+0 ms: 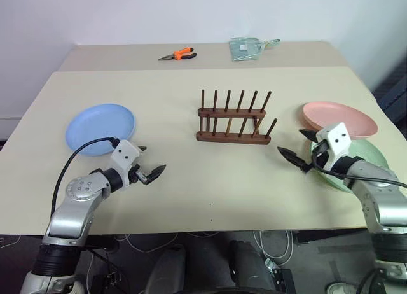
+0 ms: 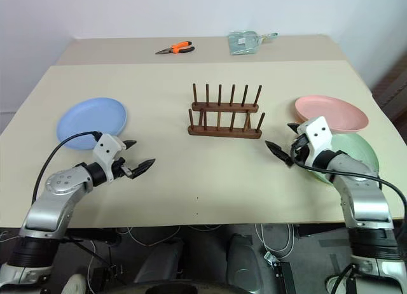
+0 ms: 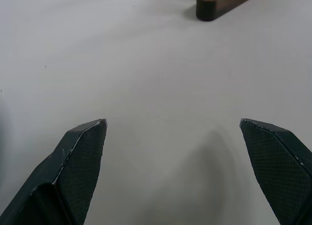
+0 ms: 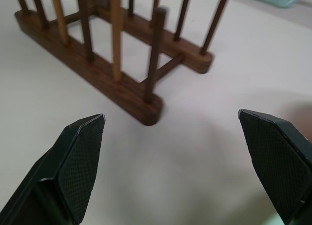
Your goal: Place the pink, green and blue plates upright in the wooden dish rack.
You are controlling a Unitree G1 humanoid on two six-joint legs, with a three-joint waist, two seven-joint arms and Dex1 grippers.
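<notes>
The wooden dish rack point(image 1: 233, 119) stands empty at the middle of the table, its pegs upright. The blue plate point(image 1: 100, 128) lies flat at the left. At the right lies the pink plate point(image 1: 340, 119), its near edge overlapping the green plate point(image 1: 375, 153), which my right arm partly covers. My left gripper point(image 1: 151, 159) hovers open over bare table, in front of and to the right of the blue plate. My right gripper point(image 1: 290, 140) is open too, pointing at the rack's right end point(image 4: 112, 84). In the left wrist view, the left gripper point(image 3: 172, 121) has nothing between its fingers.
Orange-handled pliers point(image 1: 178, 54) and a clear plastic packet point(image 1: 248, 48) lie on the far table section behind the rack. The table's front edge point(image 1: 210, 230) runs well below both grippers. Bare tabletop lies between the rack and each plate.
</notes>
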